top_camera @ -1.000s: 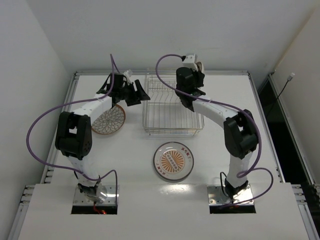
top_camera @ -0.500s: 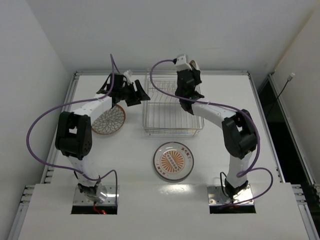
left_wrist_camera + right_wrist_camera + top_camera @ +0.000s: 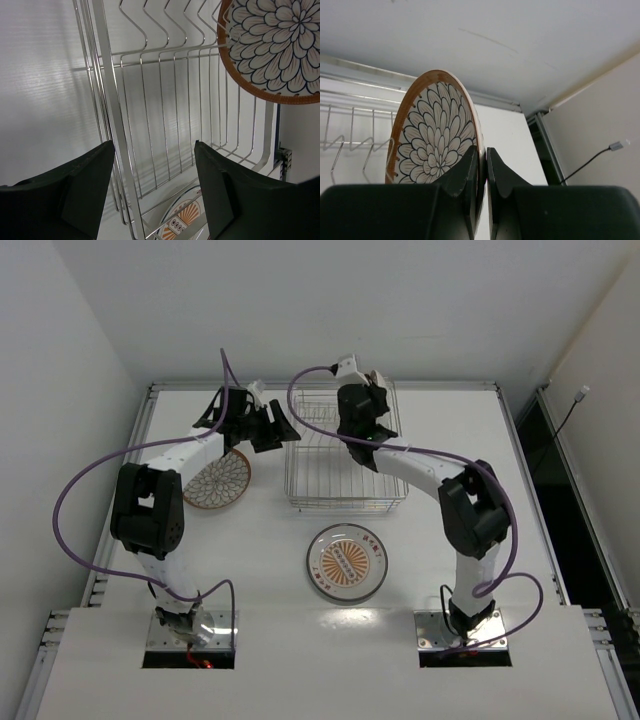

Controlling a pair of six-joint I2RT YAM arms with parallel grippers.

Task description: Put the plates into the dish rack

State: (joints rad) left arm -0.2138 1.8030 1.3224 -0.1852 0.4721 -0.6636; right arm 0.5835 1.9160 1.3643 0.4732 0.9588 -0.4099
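My right gripper (image 3: 485, 165) is shut on the rim of a petal-pattern plate (image 3: 437, 135) and holds it upright on edge. In the top view this gripper (image 3: 372, 388) and plate (image 3: 384, 376) are over the back of the silver wire dish rack (image 3: 345, 455). My left gripper (image 3: 272, 427) is open and empty at the rack's left side. In its wrist view (image 3: 155, 190) it faces the rack's wires (image 3: 165, 115), with the held plate (image 3: 280, 45) at the top right. A second petal plate (image 3: 218, 480) lies flat left of the rack. The sunburst plate (image 3: 346, 561) lies in front of the rack.
The rack's upright tines (image 3: 350, 130) show left of the held plate in the right wrist view. The sunburst plate (image 3: 182, 225) shows through the rack's wires. The table's metal frame (image 3: 150, 400) runs along the back and sides, with white walls close behind.
My right arm has swung left with the plate, from the rack's back right corner toward the middle of its back. My left arm has not moved.
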